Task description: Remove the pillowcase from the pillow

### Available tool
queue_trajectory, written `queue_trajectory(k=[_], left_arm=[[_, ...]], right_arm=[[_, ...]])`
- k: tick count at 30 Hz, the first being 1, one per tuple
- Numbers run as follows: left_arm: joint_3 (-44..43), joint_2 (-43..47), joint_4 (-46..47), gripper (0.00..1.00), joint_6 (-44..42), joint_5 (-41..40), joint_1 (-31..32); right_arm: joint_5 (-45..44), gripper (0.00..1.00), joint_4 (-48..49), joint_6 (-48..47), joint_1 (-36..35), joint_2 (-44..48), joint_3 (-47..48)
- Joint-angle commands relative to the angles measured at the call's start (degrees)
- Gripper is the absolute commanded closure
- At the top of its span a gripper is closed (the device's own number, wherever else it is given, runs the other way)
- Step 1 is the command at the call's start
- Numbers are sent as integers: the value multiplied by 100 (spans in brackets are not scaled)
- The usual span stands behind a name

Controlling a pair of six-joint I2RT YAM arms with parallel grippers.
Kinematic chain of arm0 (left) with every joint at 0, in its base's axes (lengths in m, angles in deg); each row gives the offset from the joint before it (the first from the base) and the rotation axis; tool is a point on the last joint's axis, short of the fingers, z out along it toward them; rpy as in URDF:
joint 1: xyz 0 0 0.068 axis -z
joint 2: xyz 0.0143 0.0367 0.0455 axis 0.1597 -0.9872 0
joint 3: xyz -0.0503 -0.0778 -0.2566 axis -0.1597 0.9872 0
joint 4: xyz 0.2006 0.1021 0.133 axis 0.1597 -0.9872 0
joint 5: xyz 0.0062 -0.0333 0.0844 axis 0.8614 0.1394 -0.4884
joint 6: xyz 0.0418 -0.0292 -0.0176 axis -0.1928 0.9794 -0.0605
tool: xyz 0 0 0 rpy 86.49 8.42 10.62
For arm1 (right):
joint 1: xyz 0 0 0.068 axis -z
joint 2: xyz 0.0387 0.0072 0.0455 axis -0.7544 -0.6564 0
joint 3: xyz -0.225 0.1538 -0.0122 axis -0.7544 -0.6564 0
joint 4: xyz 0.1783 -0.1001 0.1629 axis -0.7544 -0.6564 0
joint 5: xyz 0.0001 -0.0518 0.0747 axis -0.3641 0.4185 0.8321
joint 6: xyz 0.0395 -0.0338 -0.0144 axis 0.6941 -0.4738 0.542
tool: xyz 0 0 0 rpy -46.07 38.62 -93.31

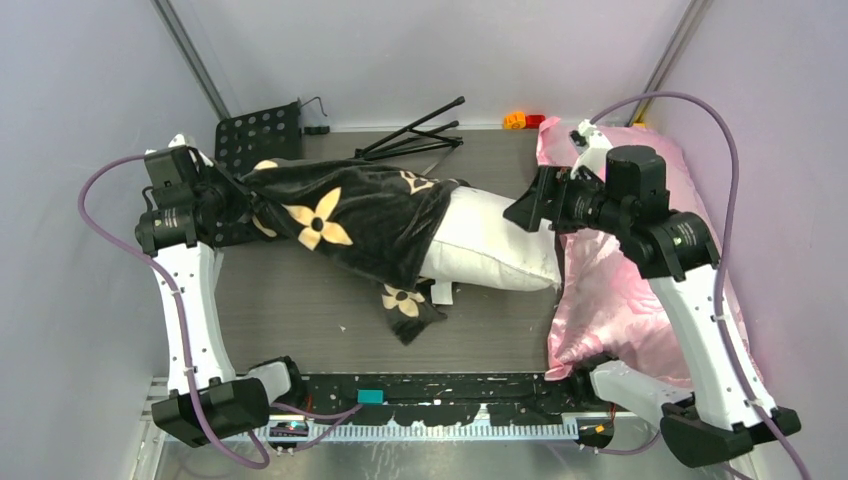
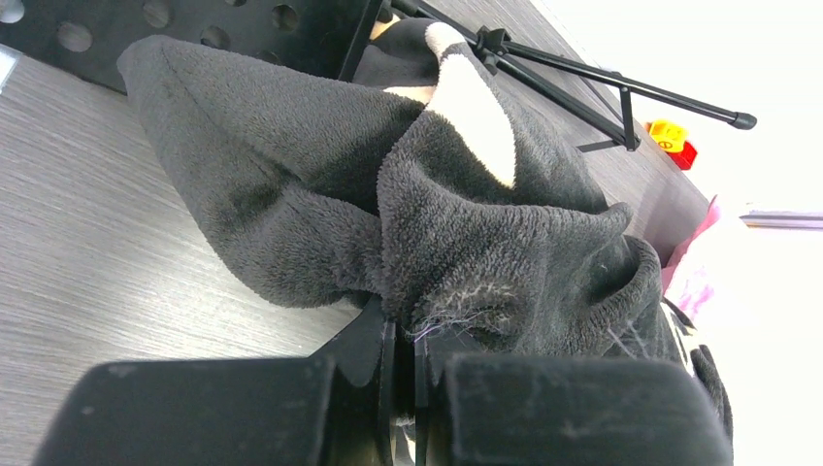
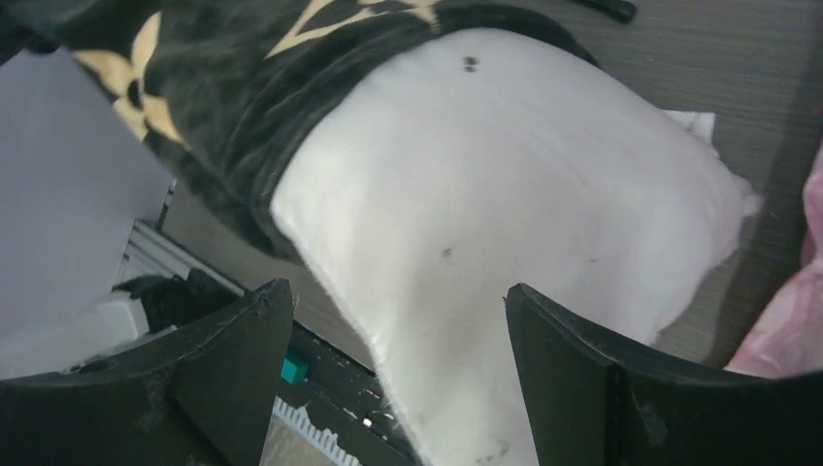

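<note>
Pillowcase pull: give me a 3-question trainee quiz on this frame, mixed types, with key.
1. True or false: the left gripper is shut on the pillowcase.
2. The right gripper, at the pillow, is: A) open, B) shut, C) out of view.
3. Fill in: the pillow's bare end points toward the ___ arm.
Key: 1 true; 2 A; 3 right.

readable text: a partly visible monogram on the pillowcase, likely LV.
print on the pillowcase (image 1: 340,215): tan flower and star shapes, plus the monogram letters; ahead of the right end effector (image 3: 388,320), above the left end effector (image 2: 403,335).
tag (image 1: 442,293) on the pillow (image 1: 495,245): too small for you to read.
small lit panel (image 1: 290,430), behind the left end effector: illegible.
</note>
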Motion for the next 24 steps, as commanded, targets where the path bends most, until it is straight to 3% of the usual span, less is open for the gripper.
queue_trajectory(k=[1,3,5,6,10,17,24], left_arm=[[-122,-12,672,100,76,17,-57],[-131,-57,663,100,77,15,-54],[-170,-100,608,100,34,-8,-42],[-196,-114,585,100,16,-30,-35],[-231,-118,527,100,1,-47,28],[-202,-46,461,100,-41,-164,162],[-120,-23,481,100,-45,-214,189]], right_arm=[[-675,15,-106,-263,-1072,210,29],[-1129,14,51,-369,-1673,417,-336],[-1295,2,135,-558,-2048,627,-687],[-1276,1,172,-651,-2167,706,-829],[-1508,1,143,-767,-2474,804,-1072],[-3109,0,70,-1117,-2890,701,-883],[-3225,0,314,-1646,-3147,396,-564]])
